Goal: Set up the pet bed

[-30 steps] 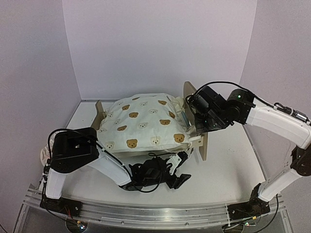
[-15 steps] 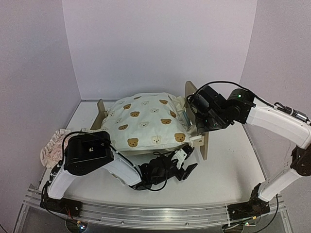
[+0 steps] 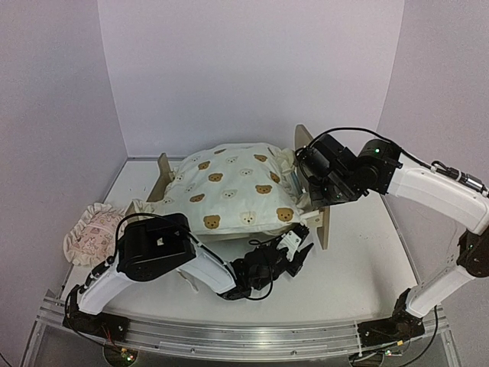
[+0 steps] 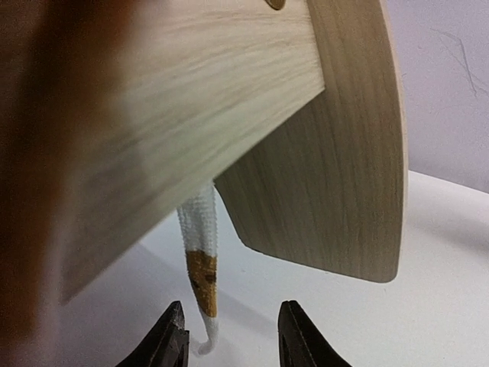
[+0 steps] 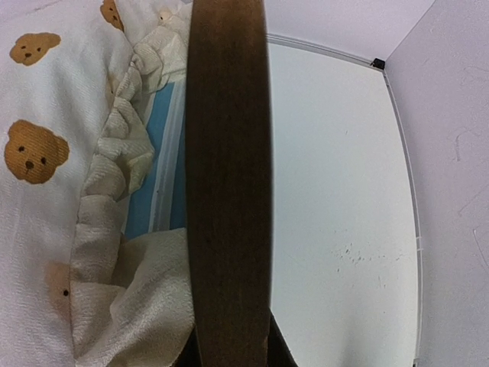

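Left fingers [image 4: 172,340] advanced toward one pet bed [image 3: 323,229], closing; right fingers [image 5: 277,348] grasping headboard [image 5: 229,191].

Pet bed [image 3: 323,229] is seen in pale wood grain (dark brown on its edge). Quilt [image 3: 233,191] on it: cream, brown bears printed. Mattress [image 5: 145,191] beneath: blue-white stripes. Pillow [image 3: 93,233] left of it: pinkish.

The left fingers [image 4: 170,340] moved right, up to the pet bed [image 3: 324,229], uncovering the pink pillow [image 3: 92,233].
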{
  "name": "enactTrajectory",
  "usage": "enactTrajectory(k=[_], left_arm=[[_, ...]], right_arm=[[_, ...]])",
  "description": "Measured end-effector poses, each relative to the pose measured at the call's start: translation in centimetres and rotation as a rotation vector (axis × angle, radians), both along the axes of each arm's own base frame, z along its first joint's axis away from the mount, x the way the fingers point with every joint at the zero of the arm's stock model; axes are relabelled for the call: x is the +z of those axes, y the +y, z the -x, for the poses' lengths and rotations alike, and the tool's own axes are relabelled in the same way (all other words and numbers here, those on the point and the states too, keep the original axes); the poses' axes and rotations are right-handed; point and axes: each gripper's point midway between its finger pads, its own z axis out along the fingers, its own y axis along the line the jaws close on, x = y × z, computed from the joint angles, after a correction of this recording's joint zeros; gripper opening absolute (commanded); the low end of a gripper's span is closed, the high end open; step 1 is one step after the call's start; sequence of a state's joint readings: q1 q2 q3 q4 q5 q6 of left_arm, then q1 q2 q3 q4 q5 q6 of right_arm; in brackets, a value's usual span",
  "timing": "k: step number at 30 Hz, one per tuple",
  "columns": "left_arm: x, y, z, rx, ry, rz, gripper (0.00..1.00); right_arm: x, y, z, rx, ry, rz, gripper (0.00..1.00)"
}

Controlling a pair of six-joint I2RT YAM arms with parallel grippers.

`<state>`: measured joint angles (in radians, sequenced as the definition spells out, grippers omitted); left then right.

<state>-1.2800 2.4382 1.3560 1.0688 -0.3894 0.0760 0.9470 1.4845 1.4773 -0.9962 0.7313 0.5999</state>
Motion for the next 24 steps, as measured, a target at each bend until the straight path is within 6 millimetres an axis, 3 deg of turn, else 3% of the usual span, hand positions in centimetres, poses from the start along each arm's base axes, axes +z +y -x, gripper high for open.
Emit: enactTrajectory(k=[9,14,24], left_arm=[[0.7,-0.3,-1.7,0.109,-0.038,0.065,0.23],[0.8,-0.3,-2.4,0.164,-0.051,0.091,0.01],[0.1,-0.1,-2.1,0.150,-0.042,0.082,0.00]], right_arm=[[0.1,-0.3,-0.2,-0.014,-0.011,0.004,0.00],[0.0,-0.4,-0.3,-0.023,-0.014,0.006,0.00],[-0.5,-0.5,-0.2,-0.041,-0.010,-0.003,0.00]])
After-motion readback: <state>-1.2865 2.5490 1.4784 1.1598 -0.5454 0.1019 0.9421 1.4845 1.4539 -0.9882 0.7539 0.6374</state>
